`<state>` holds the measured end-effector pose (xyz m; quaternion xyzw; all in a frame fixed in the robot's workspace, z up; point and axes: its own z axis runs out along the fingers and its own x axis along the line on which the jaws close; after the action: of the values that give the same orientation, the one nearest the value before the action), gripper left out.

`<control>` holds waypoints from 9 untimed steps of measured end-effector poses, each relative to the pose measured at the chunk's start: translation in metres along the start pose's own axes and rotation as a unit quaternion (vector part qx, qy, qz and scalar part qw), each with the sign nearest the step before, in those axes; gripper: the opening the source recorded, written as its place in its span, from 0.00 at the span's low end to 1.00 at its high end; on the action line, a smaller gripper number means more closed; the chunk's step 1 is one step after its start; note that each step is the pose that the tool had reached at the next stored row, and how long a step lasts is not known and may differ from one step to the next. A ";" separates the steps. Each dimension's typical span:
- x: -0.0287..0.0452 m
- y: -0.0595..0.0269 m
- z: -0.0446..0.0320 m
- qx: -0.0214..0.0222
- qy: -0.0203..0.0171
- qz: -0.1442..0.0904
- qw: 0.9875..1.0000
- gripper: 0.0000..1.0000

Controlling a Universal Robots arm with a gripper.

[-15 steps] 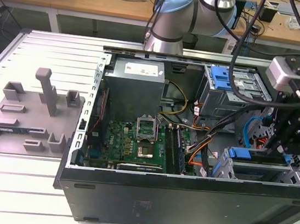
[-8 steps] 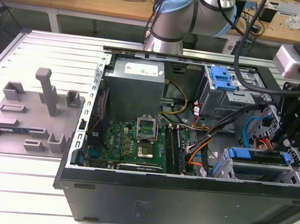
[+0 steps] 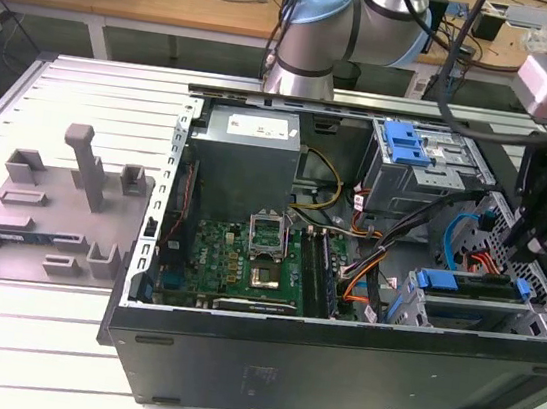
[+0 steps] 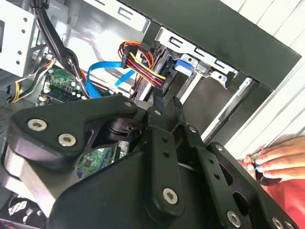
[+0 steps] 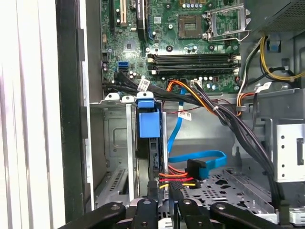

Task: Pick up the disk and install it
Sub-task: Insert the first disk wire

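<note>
The disk [image 3: 469,287] stands on edge in the drive bay at the case's front corner, on the exterior view's right, its blue carrier frame on top. In the first wrist view the disk [image 5: 152,152] is slotted between metal bay walls, with the blue carrier tab [image 5: 148,121] at its end. My gripper [image 3: 519,249] hangs just above the bay's far end. Its black fingers stand close together, slightly open, with nothing between them, in both wrist views [image 5: 162,185] [image 4: 165,100]. One fingertip [image 5: 152,185] lines up with the disk's near end; whether it touches is unclear. The carrier tab [image 4: 183,65] lies beyond the tips.
Orange, red and blue cables [image 5: 195,164] run beside the bay. The motherboard [image 3: 246,256], power supply [image 3: 250,156] and an upper drive cage with a blue latch [image 3: 408,142] fill the case. A grey fixture [image 3: 51,211] lies on the table. A person's hand [image 4: 276,157] rests outside the case wall.
</note>
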<state>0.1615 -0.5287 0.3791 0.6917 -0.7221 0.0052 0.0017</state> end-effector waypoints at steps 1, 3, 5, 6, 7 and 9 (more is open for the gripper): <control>-0.0003 0.0000 -0.0016 0.000 0.000 0.000 1.000 0.24; -0.0010 0.0000 -0.0061 0.000 0.000 0.000 1.000 0.24; -0.0012 0.0000 -0.0082 0.000 0.000 0.000 1.000 0.24; -0.0013 0.0000 -0.0083 0.000 0.001 0.000 1.000 0.24; -0.0013 0.0000 -0.0084 0.000 0.001 0.000 1.000 0.24; -0.0013 0.0000 -0.0085 0.000 0.001 0.000 1.000 0.24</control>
<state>0.1616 -0.5273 0.3875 0.6917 -0.7221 0.0057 0.0022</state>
